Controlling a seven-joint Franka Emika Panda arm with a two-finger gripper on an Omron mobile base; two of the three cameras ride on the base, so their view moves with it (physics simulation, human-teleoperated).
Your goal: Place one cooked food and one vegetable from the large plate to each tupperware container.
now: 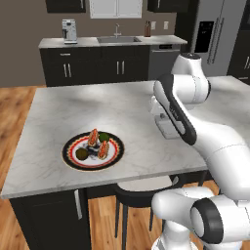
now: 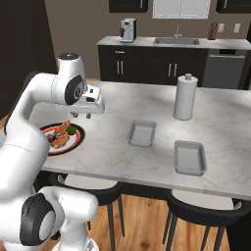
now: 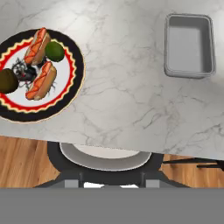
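The large plate (image 3: 80,70) lies at the left of the hand view, near the counter's front edge. It carries two hot dogs (image 3: 36,45) (image 3: 42,82), a green vegetable (image 3: 55,51) and a brown round one (image 3: 8,81). The plate (image 1: 66,152) also shows in the left base view. Two empty grey tupperware containers (image 2: 142,133) (image 2: 190,157) sit to its right, and one of them (image 3: 189,45) is at the upper right of the hand view. My gripper (image 2: 83,116) hangs open and empty above the counter, just right of the plate (image 2: 80,137).
A white paper-towel roll (image 2: 185,96) stands behind the containers. Bar stools (image 3: 105,157) are tucked under the island's front edge. Bare marble (image 3: 127,92) lies between the plate and the trays. A back counter with a sink (image 1: 118,40) is far behind.
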